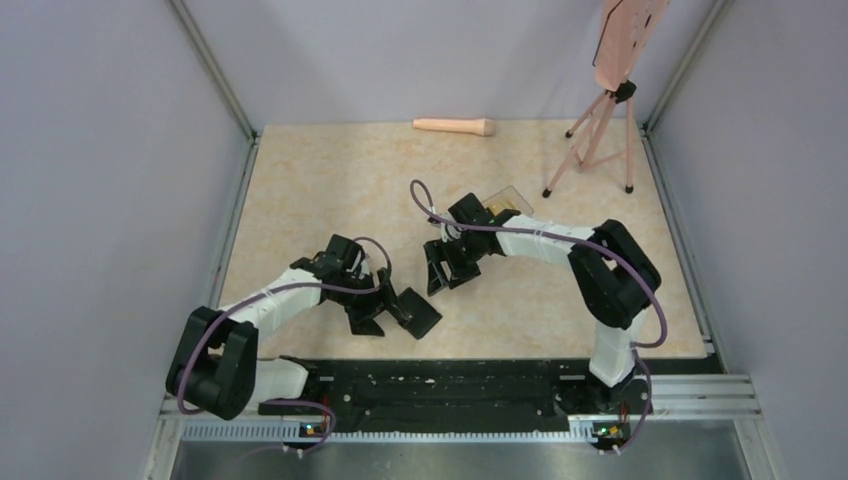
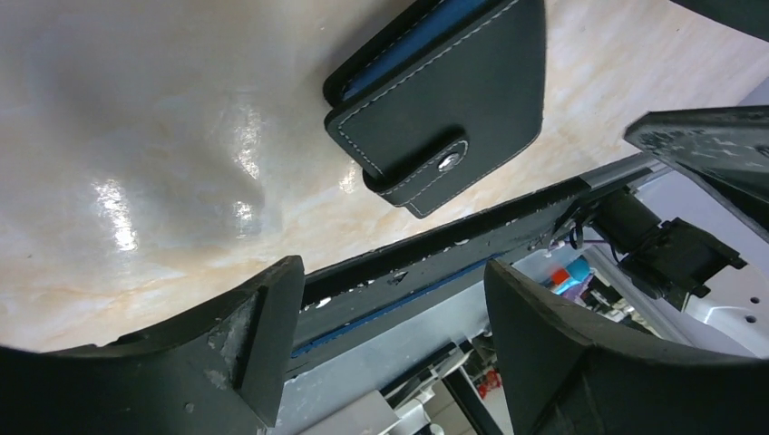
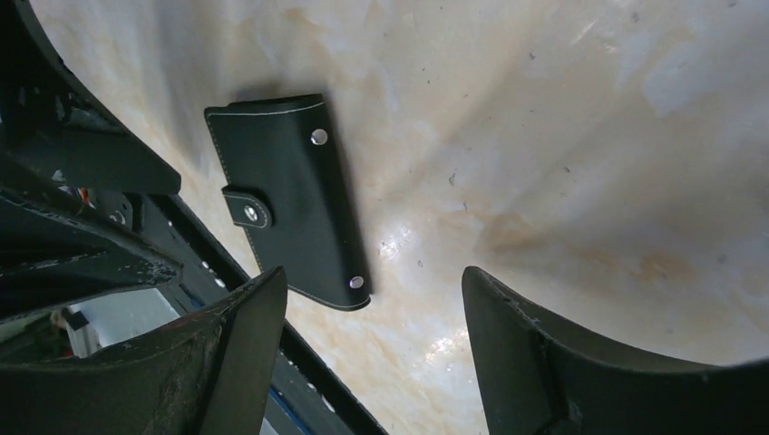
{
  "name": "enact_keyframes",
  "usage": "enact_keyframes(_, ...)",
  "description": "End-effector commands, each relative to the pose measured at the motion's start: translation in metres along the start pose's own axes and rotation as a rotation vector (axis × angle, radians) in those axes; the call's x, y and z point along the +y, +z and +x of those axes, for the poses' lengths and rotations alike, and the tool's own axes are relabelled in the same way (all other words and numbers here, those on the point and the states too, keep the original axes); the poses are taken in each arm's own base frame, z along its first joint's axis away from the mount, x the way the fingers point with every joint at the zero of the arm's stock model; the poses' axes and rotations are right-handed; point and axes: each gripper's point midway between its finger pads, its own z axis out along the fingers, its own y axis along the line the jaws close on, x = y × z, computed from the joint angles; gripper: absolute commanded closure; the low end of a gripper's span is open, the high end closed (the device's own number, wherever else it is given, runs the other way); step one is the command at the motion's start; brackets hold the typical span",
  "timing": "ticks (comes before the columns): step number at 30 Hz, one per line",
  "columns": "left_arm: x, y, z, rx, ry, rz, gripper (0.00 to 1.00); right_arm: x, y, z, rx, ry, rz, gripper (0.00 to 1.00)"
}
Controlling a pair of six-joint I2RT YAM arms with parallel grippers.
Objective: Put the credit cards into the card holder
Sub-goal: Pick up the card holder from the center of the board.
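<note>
Card holder (image 1: 422,318) lies flat on the bench (image 1: 320,180), folded shut, clasp tab (image 2: 424,172) snapped over its edge. A strip of blue lining shows at the open side in the left wrist view.

Left gripper (image 1: 385,308) is just beside the holder, on its left in the top view. Jaws are wide apart with nothing between them. In the left wrist view the holder sits past the fingers (image 2: 249,340), clear of both; no contact visible.

Right gripper (image 1: 447,274) is near the holder, on its far side in the top view, pointing down at the bench. Jaws are also spread wide and empty. The right wrist view shows bare bench between the fingers (image 3: 240,353), with the holder off toward the left finger, not touched.

The two grippers are close to each other with the holder below the gap between them; neither has hold of it.

Clear box (image 1: 508,198) is well beyond the holder, partly hidden behind the right wrist. A yellow-orange sliver (image 1: 496,206) shows at it; I can't tell whether that is the credit cards. No card shows in either wrist view.

Farther out from the holder, a peach cylinder (image 1: 455,126) lies at the back edge of the bench, and a tripod (image 1: 598,135) stands in the back right corner.
</note>
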Motion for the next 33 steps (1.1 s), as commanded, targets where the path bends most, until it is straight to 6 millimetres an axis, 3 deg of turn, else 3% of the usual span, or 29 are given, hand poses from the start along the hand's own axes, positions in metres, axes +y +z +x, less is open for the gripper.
enact_keyframes(1,-0.009,0.008,-0.003,0.003,-0.038,0.087,0.23,0.023,0.019,-0.011,0.009,-0.062,-0.084,0.3)
enact_keyframes(7,0.008,0.025,-0.013,-0.006,-0.101,0.071,0.33,0.013,0.047,0.007,0.099,-0.028,-0.083,0.31)
enact_keyframes(12,0.005,0.035,-0.022,-0.007,-0.122,0.098,0.41,0.026,0.053,0.013,0.126,-0.019,-0.185,0.33)
enact_keyframes(19,0.004,0.044,-0.032,-0.014,-0.143,0.114,0.45,0.053,0.049,0.014,0.144,-0.004,-0.36,0.39)
enact_keyframes(24,0.001,0.043,-0.037,-0.028,-0.137,0.137,0.47,0.069,0.032,-0.003,0.099,0.014,-0.457,0.46)
enact_keyframes(29,-0.005,0.036,-0.044,-0.068,-0.114,0.165,0.54,0.081,0.019,-0.018,0.063,0.054,-0.555,0.68)
enact_keyframes(33,-0.013,0.029,-0.049,-0.097,-0.084,0.198,0.59,0.08,0.02,-0.019,0.076,0.054,-0.541,0.77)
